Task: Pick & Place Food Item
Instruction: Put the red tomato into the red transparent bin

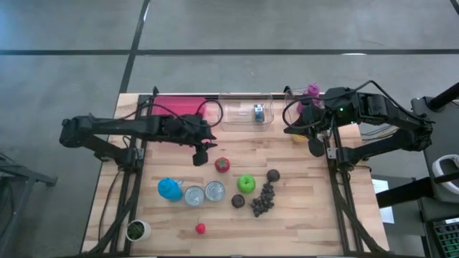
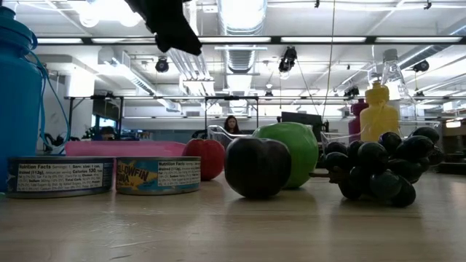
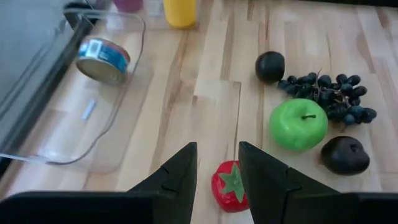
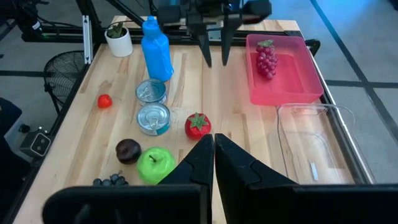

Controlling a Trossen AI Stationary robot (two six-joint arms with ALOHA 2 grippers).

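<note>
A red strawberry-like fruit with a green top rests on the wooden table, just right of my left gripper. That gripper hangs above the table, open and empty; in its wrist view the fruit shows beyond the gap between the fingers. My right gripper waits shut and empty at the table's far right. A green apple, two dark plums and dark grapes lie farther right.
A pink tray holding red grapes and a clear container with a can stand along the far edge. A blue bottle, two cans, a small red fruit and a potted plant sit nearer.
</note>
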